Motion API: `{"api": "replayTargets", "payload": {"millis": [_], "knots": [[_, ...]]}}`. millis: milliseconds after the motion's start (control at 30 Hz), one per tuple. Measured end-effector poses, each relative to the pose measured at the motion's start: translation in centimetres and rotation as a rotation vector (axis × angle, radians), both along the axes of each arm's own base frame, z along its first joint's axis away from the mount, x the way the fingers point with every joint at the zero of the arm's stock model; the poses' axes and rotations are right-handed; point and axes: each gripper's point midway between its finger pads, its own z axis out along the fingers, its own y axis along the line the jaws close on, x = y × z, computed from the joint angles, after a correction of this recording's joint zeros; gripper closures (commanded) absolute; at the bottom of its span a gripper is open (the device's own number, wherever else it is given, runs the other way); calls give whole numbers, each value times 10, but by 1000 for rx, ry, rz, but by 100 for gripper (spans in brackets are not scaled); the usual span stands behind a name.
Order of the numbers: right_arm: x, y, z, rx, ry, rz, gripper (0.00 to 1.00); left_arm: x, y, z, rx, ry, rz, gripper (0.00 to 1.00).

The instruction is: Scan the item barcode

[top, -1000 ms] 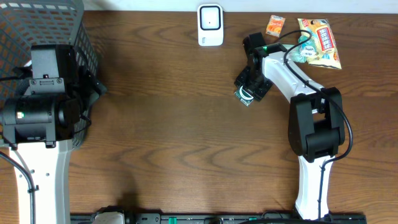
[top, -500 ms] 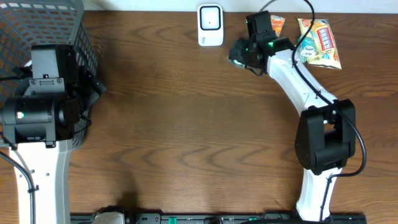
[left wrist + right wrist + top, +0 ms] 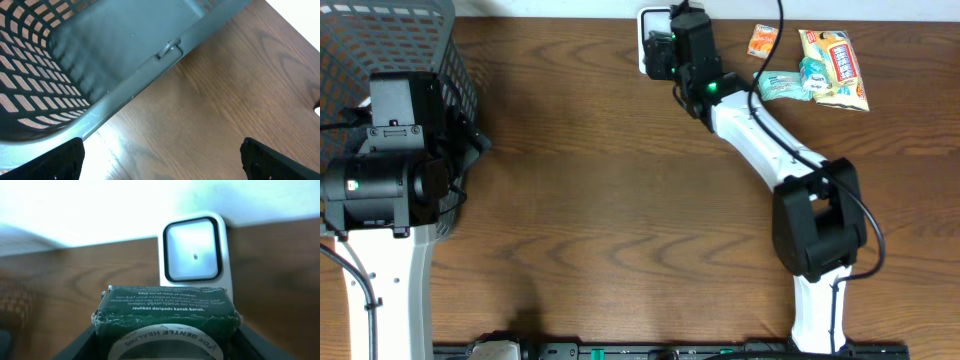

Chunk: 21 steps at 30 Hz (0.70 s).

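The item is a dark green box with white print and a round white label. My right gripper is shut on it, one dark finger on each side. Directly behind the box stands the white barcode scanner, its dark-framed window facing the box. In the overhead view the right gripper sits at the table's far edge and covers most of the scanner. My left gripper hangs wide open over bare wood next to the basket, with nothing between its fingers.
A grey mesh basket fills the far left corner, its rim just ahead of the left gripper. Snack packets, a small orange packet and a pale blue pack lie at the far right.
My right arm has carried the green box up and to the left, from the table's middle right to in front of the scanner. The left arm has not moved.
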Motion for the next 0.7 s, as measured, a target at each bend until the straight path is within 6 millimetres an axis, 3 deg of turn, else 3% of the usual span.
{"api": "replayTargets", "payload": {"millis": [233, 500, 567, 700], "knots": [[24, 5, 0, 6, -127, -19, 48, 0, 0, 0, 0, 1, 0, 3], [45, 2, 43, 16, -362, -55, 45, 0, 0, 0, 0, 0, 0, 3], [49, 2, 41, 18, -385, -58, 44, 0, 0, 0, 0, 0, 0, 2], [57, 2, 12, 2, -382, -65, 42, 0, 0, 0, 0, 1, 0, 2]]}}
